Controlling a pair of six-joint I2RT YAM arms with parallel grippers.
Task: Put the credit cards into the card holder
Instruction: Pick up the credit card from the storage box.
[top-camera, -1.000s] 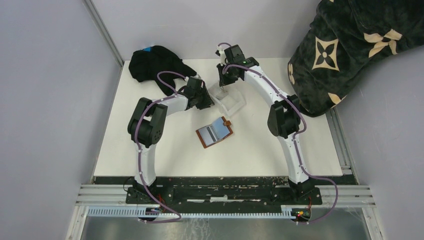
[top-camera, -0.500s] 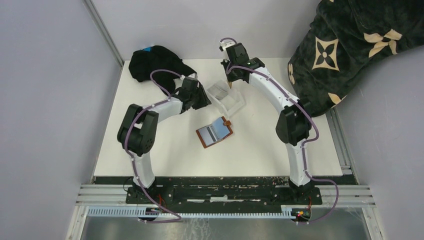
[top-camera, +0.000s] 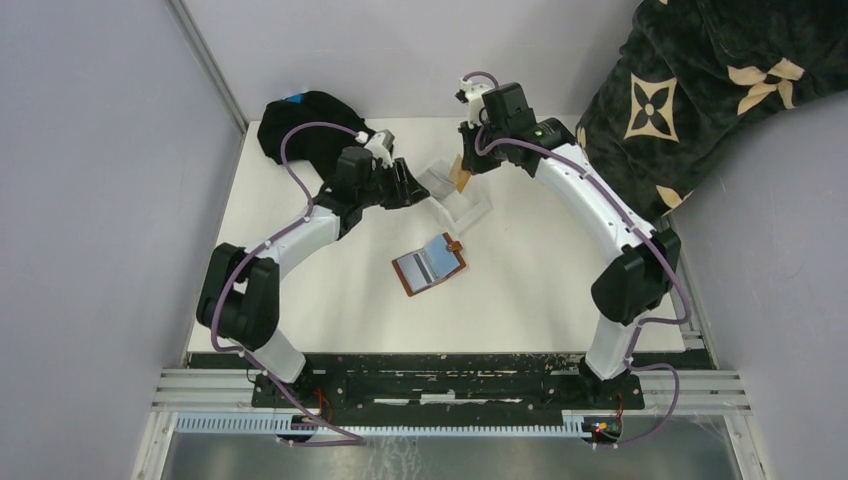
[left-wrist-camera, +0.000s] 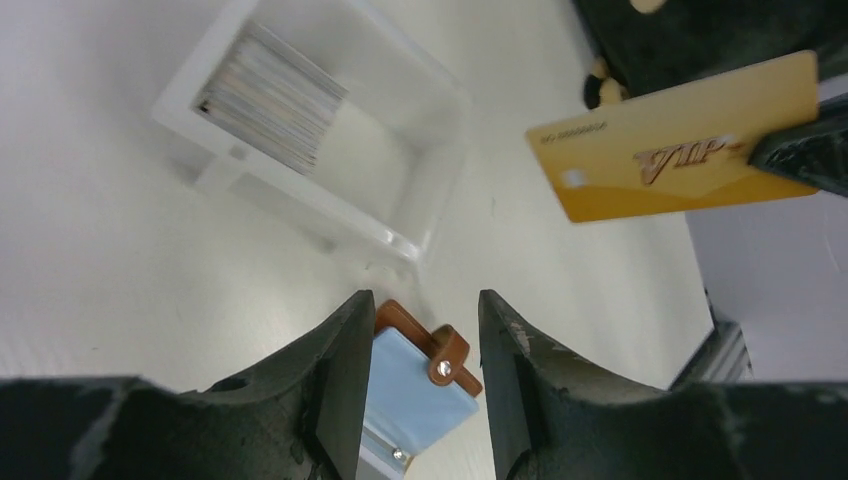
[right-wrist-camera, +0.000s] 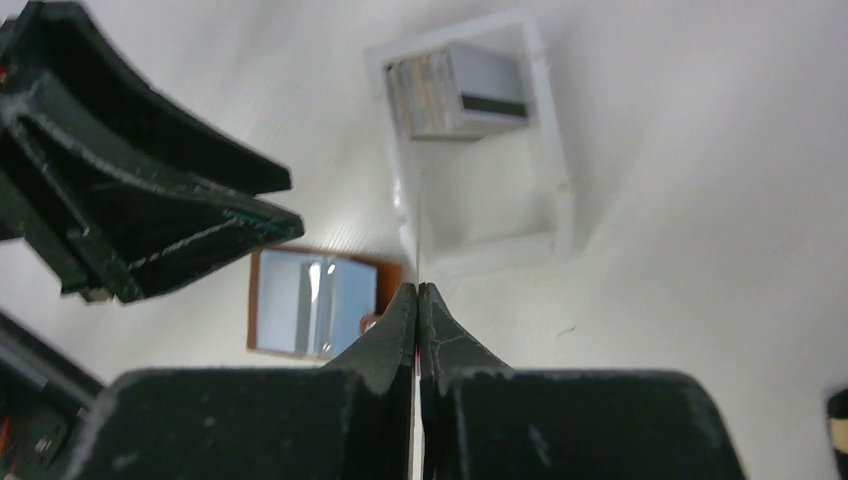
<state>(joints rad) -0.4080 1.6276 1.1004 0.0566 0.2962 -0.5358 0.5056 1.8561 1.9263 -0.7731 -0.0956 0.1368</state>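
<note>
Top external: my right gripper (right-wrist-camera: 417, 292) pinches gold card (left-wrist-camera: 680, 140), just lifted from tray (left-wrist-camera: 300, 190); left gripper (left-wrist-camera: 424, 302) half-open, empty; card holder (top-camera: 428, 265) next.

What is sitting around your work area
You are looking at a white counter (top-camera: 520, 300) that is carrying a clear plastic tray (top-camera: 478, 212) near its far middle. A black cloth (top-camera: 305, 128) is lying crumpled in the far left corner, with a bit of blue showing at its far edge. A dark plush blanket with beige flower motifs (top-camera: 700, 90) is spilling over the far right side. Aluminium rails (top-camera: 720, 390) are running along the near edge.
</note>
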